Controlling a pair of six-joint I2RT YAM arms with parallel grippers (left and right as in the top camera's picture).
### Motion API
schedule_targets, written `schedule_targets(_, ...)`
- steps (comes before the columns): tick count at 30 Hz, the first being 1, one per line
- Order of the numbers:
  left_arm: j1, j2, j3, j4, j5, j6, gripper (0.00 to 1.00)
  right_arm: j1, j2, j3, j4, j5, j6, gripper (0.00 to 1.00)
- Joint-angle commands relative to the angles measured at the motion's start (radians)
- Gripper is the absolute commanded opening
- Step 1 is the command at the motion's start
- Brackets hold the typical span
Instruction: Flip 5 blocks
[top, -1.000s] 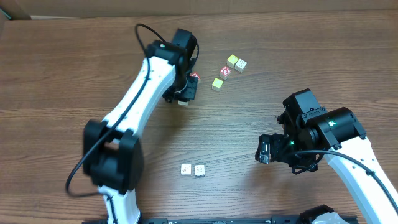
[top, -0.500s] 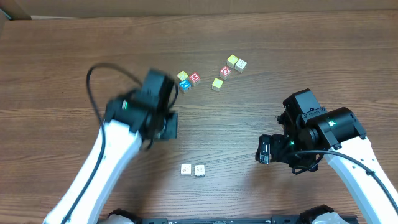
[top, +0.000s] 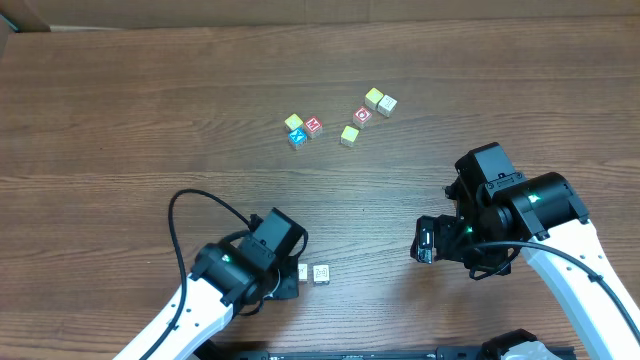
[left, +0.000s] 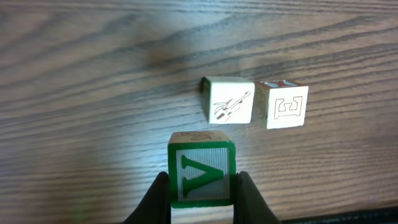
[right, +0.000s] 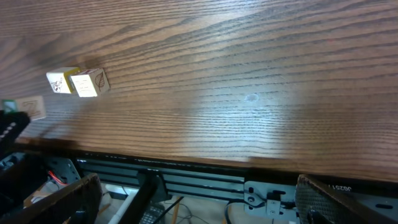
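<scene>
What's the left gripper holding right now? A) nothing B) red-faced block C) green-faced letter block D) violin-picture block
C: in the left wrist view the green-faced letter block sits clamped in the left gripper, while the violin-picture block lies free beyond it.

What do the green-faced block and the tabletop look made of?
The green-faced block: apparently wood, going by its pale unpainted top face, with a matte green printed border and letter. The tabletop: wood or wood-look laminate; dark brown grain streaks, slight sheen.
</scene>
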Motion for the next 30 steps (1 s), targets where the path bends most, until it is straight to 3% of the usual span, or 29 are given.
schedule_targets(1, -0.007, -0.007, -0.043, 0.043, 0.011, -0.088, 0.08, 0.006, -0.014, 0.028, -0.004, -0.005, -0.014, 1.0)
schedule_targets(12, -0.006, 0.019, -0.104, 0.099, -0.079, -0.111, 0.09, 0.006, -0.014, 0.028, -0.007, -0.005, -0.018, 1.0)
schedule_targets(24, -0.006, 0.127, -0.104, 0.204, -0.08, -0.137, 0.09, 0.006, -0.014, 0.028, -0.014, -0.005, -0.029, 1.0)
schedule_targets(30, -0.006, 0.129, -0.104, 0.218, -0.082, -0.136, 0.2, 0.006, -0.014, 0.028, -0.014, -0.005, -0.029, 1.0)
